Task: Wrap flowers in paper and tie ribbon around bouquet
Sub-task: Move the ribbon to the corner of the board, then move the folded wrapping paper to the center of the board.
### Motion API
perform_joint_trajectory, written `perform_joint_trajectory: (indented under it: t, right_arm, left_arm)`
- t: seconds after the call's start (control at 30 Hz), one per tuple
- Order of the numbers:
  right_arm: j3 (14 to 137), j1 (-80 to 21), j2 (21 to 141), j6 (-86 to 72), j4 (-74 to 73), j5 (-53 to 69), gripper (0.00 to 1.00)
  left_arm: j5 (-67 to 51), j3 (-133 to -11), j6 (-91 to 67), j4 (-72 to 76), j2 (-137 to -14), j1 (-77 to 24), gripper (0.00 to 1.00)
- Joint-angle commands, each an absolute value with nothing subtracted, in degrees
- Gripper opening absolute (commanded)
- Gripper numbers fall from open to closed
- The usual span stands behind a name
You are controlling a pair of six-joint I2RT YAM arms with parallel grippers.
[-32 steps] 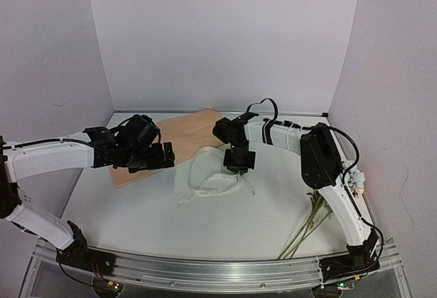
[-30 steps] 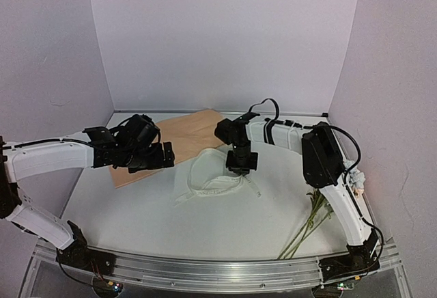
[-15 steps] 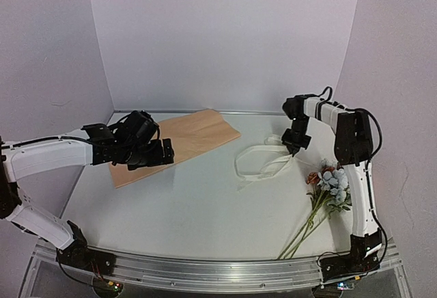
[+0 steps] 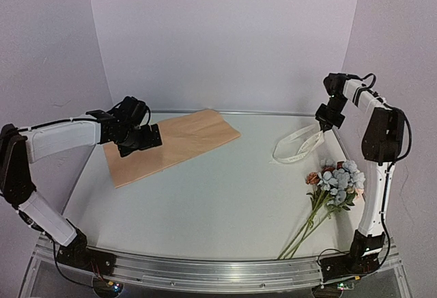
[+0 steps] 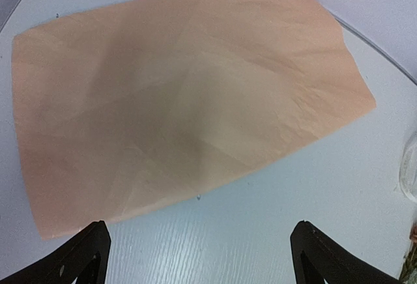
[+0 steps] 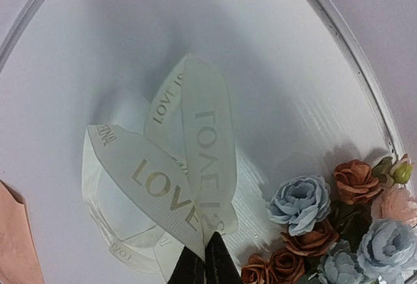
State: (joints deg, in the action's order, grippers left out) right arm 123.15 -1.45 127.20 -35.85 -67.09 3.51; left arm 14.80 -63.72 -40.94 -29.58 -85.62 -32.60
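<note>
The tan kraft paper (image 4: 171, 144) (image 5: 182, 95) lies flat at the back left of the table. My left gripper (image 4: 136, 139) (image 5: 199, 264) hovers over its near-left part, open, with nothing between its fingers. At the back right my right gripper (image 4: 326, 120) (image 6: 205, 255) is shut on the cream ribbon (image 4: 295, 146) (image 6: 176, 186), which hangs in loops down to the table. The gold lettering on it reads LOVE. The flowers (image 4: 333, 182) (image 6: 339, 232) lie at the right, with blue, rust and pink heads and green stems (image 4: 304, 233) running toward the near edge.
A white table (image 4: 218, 202) carries everything, with pale walls at the back and both sides. Its metal rail (image 4: 218, 271) runs along the near edge. The right arm (image 4: 379, 147) stands tall along the right wall.
My right gripper has carried the ribbon from the table's middle up to the back right, which uncovered the flower heads. My left gripper has drawn back a little to the left over the paper.
</note>
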Motion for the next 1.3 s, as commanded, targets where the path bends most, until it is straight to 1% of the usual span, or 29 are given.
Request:
perform_joint_trajectory:
  t: [0.0,0.07,0.1,0.13,0.2,0.23,0.27,0.37,0.47,0.53,0.67,0.77,0.8,0.9,1.0,1.07,1.1,1.2,1.23,1.27]
  right_arm:
    - [124.19,0.62,126.5,-33.45,-68.85,4.71,0.0]
    - [123.78,1.24,127.05,-33.12,-68.89,5.62,0.01]
    - [123.59,1.33,127.32,-33.04,-68.92,6.17,0.04]
    - [123.32,1.33,127.48,-33.08,-68.95,6.75,0.11]
    - [122.65,1.32,127.36,-33.42,-68.99,7.75,0.33]
    - [122.33,1.32,127.14,-33.67,-68.98,8.31,0.43]
    - [121.9,1.32,126.71,-33.88,-68.95,8.87,0.51]
    - [120.13,1.34,124.95,-34.73,-68.99,10.36,0.67]
    - [117.42,1.14,122.63,-35.48,-68.98,11.53,0.77]
    - [115.42,0.57,120.78,-35.08,-68.99,11.6,0.82]
    - [111.52,-2.15,116.47,-33.44,-68.96,10.47,0.89]
    - [108.53,-3.24,113.58,-33.29,-68.91,10.22,0.91]
    - [107.6,-3.53,112.82,-33.36,-68.86,10.34,0.91]
    - [105.22,-4.41,110.7,-33.43,-68.7,9.92,0.91]
    - [103.5,-4.68,109.85,-33.37,-68.64,8.09,0.91]
    - [103.25,-4.72,110.22,-33.57,-68.68,8.17,0.92]
    - [103.11,-4.71,110.34,-33.9,-68.65,9.07,0.91]
    - [102.15,-5.69,109.98,-33.89,-68.59,9.8,0.91]
    - [101.81,-6.42,109.8,-33.5,-68.51,9.57,0.91]
    - [101.51,-6.83,109.5,-32.99,-68.54,9.17,0.91]
  left_arm:
    - [11.31,-69.27,-39.07,-26.33,-91.51,-26.23,1.0]
    - [10.93,-69.21,-40.38,-26.51,-93.46,-23.19,0.99]
    - [11.18,-68.82,-41.18,-26.63,-94.17,-21.61,0.99]
    - [11.38,-68.09,-41.93,-26.56,-94.66,-19.87,0.99]
    - [11.93,-66.25,-43.08,-26.17,-95.6,-16.51,0.99]
    - [12.44,-65.69,-43.69,-26.37,-96.18,-15.06,0.99]
    - [12.64,-65.24,-44.44,-26.73,-96.66,-13.82,0.99]
    - [11.67,-60.35,-47.69,-24.78,-95.38,-9.87,1.0]
    - [7.36,-54.99,-49.28,-19.86,-93.55,-7.7,1.0]
    - [6.74,-53.95,-49.6,-19.13,-94.04,-7.49,1.0]
    - [5.4,-51.09,-50.59,-15.4,-94.9,-6.81,0.98]
    - [5.11,-50.49,-50.79,-14.28,-96.4,-6.76,0.94]
    - [5.06,-50.41,-50.91,-14.17,-96.98,-6.77,0.91]
    - [4.77,-49.7,-51.51,-13.91,-97.61,-6.77,0.78]
    - [4.81,-48.06,-52.32,-13.49,-97.11,-6.78,0.62]
    - [4.62,-47.0,-52.47,-13.06,-96.45,-6.9,0.49]
    - [4.38,-46.54,-52.37,-12.9,-95.87,-6.93,0.4]
    - [4.01,-45.74,-51.96,-13.09,-94.78,-7.91,0.18]
    - [3.91,-45.58,-51.87,-13.26,-94.35,-8.57,0.12]
    - [4.15,-45.45,-51.88,-13.84,-93.75,-9.52,0.09]
